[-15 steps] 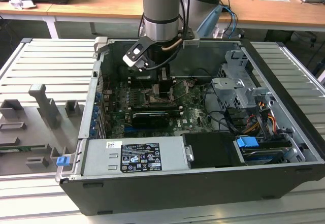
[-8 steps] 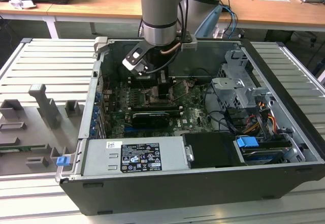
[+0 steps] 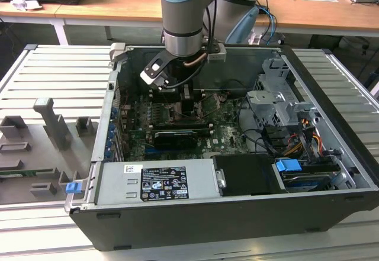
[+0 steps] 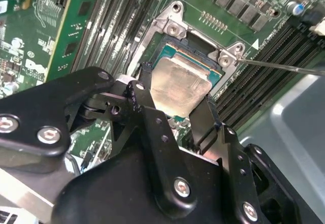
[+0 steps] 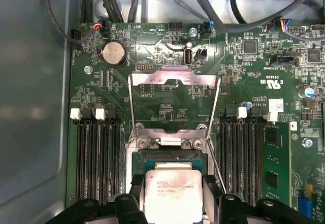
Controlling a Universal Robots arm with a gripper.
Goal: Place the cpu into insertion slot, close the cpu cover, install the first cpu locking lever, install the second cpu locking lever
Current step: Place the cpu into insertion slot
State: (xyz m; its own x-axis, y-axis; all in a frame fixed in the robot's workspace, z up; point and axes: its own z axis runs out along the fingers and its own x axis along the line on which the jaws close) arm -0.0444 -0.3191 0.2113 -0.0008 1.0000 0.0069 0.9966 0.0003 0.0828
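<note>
Step one is where I'm at. My tool (image 5: 173, 183) is spread wide on the cpu (image 5: 173, 198), with a finger (image 5: 136, 196) tight against each side edge. It hangs right over the socket (image 5: 172, 155) in the middle of the motherboard (image 5: 254, 66), inside the open case (image 3: 177, 225) on the worktop (image 3: 59, 77). In the second wrist view the cpu looks a bit tilted, with its own teal edge peeking out past its metal lid. So I'd say it's over the slot but not dropped in flat yet, though I can't tell for sure whether a corner is touching. The cover (image 5: 172, 76) is flipped up and open on the far side of the socket, so that bit isn't done. One thin lever (image 4: 284, 66) sticks out loose to the side, not hooked under anything, and I can't really make out the other one. So the cpu is nearly placed, and the cover and both levers are all left to do.
</note>
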